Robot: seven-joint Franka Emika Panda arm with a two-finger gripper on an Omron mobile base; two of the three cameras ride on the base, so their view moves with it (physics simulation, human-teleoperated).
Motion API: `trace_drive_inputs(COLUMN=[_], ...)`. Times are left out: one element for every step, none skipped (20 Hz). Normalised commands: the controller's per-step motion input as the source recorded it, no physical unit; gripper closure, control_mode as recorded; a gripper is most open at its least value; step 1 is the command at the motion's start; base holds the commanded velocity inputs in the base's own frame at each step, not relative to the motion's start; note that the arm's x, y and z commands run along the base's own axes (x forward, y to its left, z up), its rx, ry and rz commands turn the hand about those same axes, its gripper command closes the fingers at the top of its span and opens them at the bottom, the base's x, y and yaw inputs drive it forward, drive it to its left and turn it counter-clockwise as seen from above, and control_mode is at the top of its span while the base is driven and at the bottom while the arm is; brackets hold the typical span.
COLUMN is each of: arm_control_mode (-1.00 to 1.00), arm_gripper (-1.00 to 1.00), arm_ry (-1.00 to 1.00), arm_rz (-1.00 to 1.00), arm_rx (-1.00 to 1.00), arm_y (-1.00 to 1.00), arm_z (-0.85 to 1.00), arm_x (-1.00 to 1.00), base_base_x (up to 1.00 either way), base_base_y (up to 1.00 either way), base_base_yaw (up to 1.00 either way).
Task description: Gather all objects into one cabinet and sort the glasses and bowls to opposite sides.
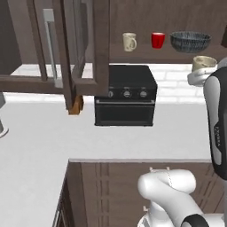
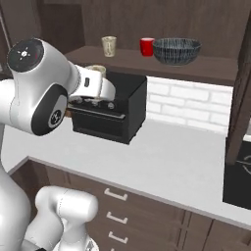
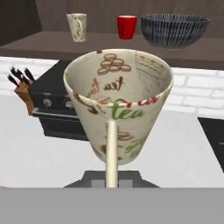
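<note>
My gripper (image 3: 111, 178) is shut on the handle of a cream mug (image 3: 118, 100) printed with "tea", held upright in the air in front of the cabinet shelf. The same mug (image 1: 204, 62) shows at the right edge of the left base view and above the hand (image 2: 96, 70) in the right base view. On the open cabinet's shelf (image 3: 52, 41) stand another cream mug (image 3: 77, 27), a small red cup (image 3: 127, 26) and a wide dark patterned bowl (image 3: 175, 29), left to right. The glass-pane cabinet door (image 1: 71, 53) stands swung open at the left.
A black toaster oven (image 1: 125, 95) sits on the white counter (image 1: 40, 146) under the shelf, with a knife block (image 3: 24, 89) to its left. A dark cooktop (image 2: 239, 182) lies at the right, and another open door edge (image 2: 240, 98) stands there.
</note>
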Motion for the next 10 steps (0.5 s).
trace_drive_inputs(arm_control_mode=[1.00,1.00,1.00,1.00,1.00,1.00,1.00,1.00,1.00,1.00], arm_gripper=[1.00,1.00,1.00,1.00,1.00,1.00,1.00,1.00,1.00,1.00], arm_ry=[0.00,0.00,0.00,0.00,0.00,0.00,0.00,0.00,0.00,0.00], arm_rz=[0.00,0.00,0.00,0.00,0.00,0.00,0.00,0.00,0.00,0.00], arm_rx=[0.00,0.00,0.00,0.00,0.00,0.00,0.00,0.00,0.00,0.00], arm_y=[0.00,0.00,0.00,0.00,0.00,0.00,0.00,0.00,0.00,0.00], arm_z=[0.00,0.00,0.00,0.00,0.00,0.00,0.00,0.00,0.00,0.00], arm_x=[0.00,0.00,0.00,0.00,0.00,0.00,0.00,0.00,0.00,0.00], base_base_x=[0.61,0.65,0.66,0.54,0.46,0.43,0.43,0.49,0.52,0.54], base_base_y=[0.28,0.28,0.29,0.29,0.26,0.24,0.22,0.22,0.21,0.19], base_base_yaw=[-0.20,-0.19,-0.17,-0.16,-0.16,-0.17,-0.17,-0.18,-0.21,-0.22])
